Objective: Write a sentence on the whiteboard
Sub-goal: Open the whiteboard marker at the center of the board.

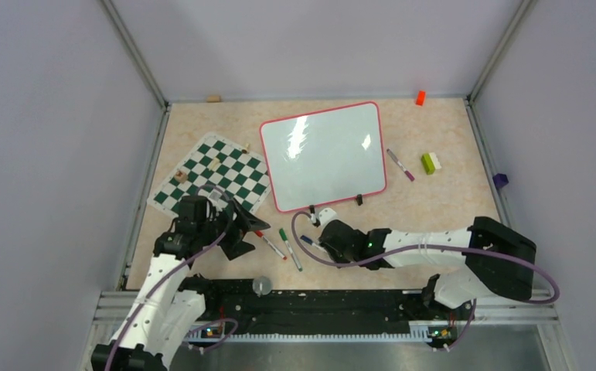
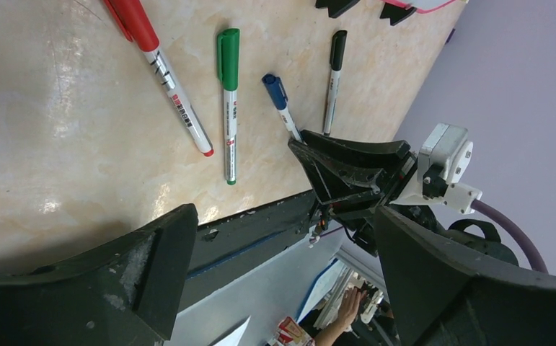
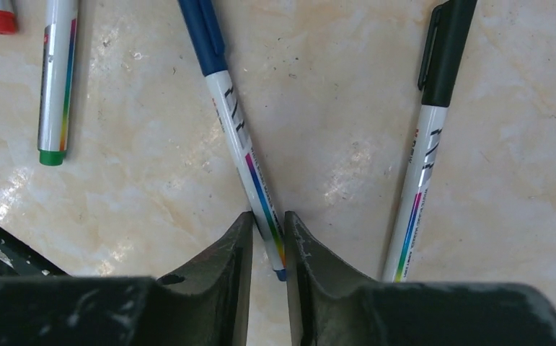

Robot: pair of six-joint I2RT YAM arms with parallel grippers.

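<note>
Green-and-white checkered chess mat sits just beyond left claw, which hangs wide and holds nothing. Left of right claw: red-capped white marker and green-capped white marker, both loose on beige table. Right claw is narrow, pinching tail end of blue-capped white marker, which lies flat. Black-capped white marker is just to its right and could get nudged. Large glossy white board with red frame lies ahead of right claw, blank. Task barely begun: lift, uncap and write all remain. Purple marker and lime-white block lie farther right.
</note>
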